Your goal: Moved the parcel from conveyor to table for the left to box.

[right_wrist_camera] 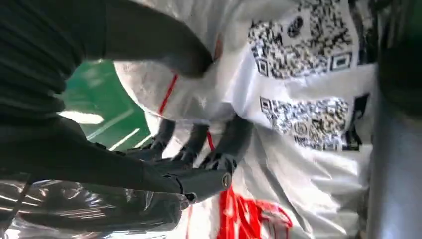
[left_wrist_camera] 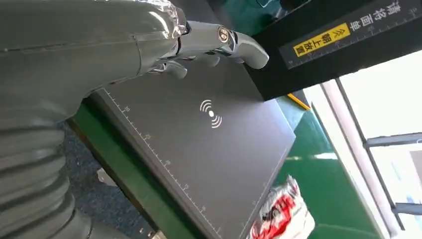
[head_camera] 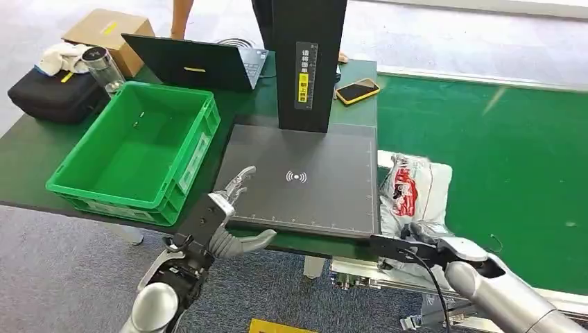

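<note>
Parcel lying on the green conveyor, just right of the dark scan pad on the counter. Long way running near to far. Right hand at the parcel's near end, much nearer than the left. In the right wrist view, fingers and thumb pressed on the white wrapping, looks like a grip just taking hold; not lifted yet. Next move likely up and leftward onto the pad. Left hand waiting at the pad's near left corner, fingers spread, holding nothing. Green crate further left.
</note>
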Controlling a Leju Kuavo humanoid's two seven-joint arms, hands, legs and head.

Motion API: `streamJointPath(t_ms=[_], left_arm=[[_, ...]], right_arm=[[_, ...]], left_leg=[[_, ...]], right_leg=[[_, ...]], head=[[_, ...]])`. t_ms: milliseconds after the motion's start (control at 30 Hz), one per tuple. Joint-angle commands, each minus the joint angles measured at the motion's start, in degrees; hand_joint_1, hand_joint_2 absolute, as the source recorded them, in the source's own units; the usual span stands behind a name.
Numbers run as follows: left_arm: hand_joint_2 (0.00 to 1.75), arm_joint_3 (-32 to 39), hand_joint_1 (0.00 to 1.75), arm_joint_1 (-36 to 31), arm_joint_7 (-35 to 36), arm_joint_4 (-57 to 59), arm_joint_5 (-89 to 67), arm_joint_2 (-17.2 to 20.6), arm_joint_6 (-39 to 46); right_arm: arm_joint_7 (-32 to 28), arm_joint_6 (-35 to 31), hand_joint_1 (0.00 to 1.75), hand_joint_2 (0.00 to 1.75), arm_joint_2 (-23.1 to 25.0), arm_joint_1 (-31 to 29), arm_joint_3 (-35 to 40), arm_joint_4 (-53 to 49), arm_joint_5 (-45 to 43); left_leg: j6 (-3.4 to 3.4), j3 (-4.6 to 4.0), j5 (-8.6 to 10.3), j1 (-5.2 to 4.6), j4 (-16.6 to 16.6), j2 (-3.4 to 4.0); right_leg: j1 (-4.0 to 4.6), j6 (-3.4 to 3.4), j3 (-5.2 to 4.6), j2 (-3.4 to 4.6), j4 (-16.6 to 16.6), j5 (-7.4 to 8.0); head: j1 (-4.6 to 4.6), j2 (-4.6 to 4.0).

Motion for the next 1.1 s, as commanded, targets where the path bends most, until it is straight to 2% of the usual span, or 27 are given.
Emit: streamJointPath(t_ms=[33, 300, 500, 567, 833, 1100], left_arm=[[1.75, 1.30, 0.00, -0.15, 0.04, 0.35, -0.22, 0.64, 0.07], [1.75, 1.66, 0.00, -0.24, -0.44, 0.55, -0.34, 0.58, 0.22], [1.75, 2.56, 0.00, 0.84, -0.64, -0.50, -0.46, 0.48, 0.46], [1.75, 3.11, 0.00, 1.70, -0.71, -1.27, -0.60, 0.33, 0.65], [1.75, 3.36, 0.00, 1.97, -0.76, -1.52, -0.81, 0.17, 0.73], [1.75, 4.23, 0.00, 4.84, -1.27, -3.61, -1.50, 0.04, 1.47]], right_arm=[[0.13, -0.33, 1.75, 1.75, 3.61, 3.53, -4.70, -0.86, 1.58], [0.53, 0.20, 1.75, 1.75, 5.07, 4.45, -8.19, -2.39, 4.22], [-0.91, -3.43, 1.75, 1.75, 9.16, 3.16, -11.67, -0.51, 7.71], [-1.60, -6.55, 1.75, 1.75, 11.26, 2.55, -13.83, -0.02, 8.57], [-1.96, -7.31, 1.75, 1.75, 11.86, 2.57, -15.15, 0.14, 9.45], [-4.29, -20.82, 1.75, 1.75, 17.21, 6.72, -31.84, -10.05, 8.91]], left_leg=[[-0.07, 0.17, 0.02, 0.08, -0.13, 0.03], [-0.08, 0.17, 0.01, 0.05, -0.15, 0.13], [-0.08, 0.17, 0.00, 0.07, -0.15, 0.27], [-0.05, 0.06, 0.00, 0.03, -0.07, 0.18], [-0.08, 0.17, 0.01, 0.06, -0.14, 0.19], [-0.09, 0.10, 0.00, 0.03, -0.12, 0.23]], right_leg=[[0.09, -0.12, 0.17, 0.04, -0.16, 0.05], [0.06, -0.14, 0.14, 0.14, -0.15, 0.06], [0.08, -0.14, 0.09, 0.28, -0.14, 0.09], [0.04, -0.08, 0.00, 0.19, -0.05, 0.05], [0.07, -0.13, 0.11, 0.20, -0.12, 0.06], [0.04, -0.14, 0.01, 0.24, -0.06, 0.05]], head=[[0.00, 0.00], [0.00, 0.00], [0.00, 0.02], [0.00, 0.02], [0.00, 0.00], [0.00, 0.00]])
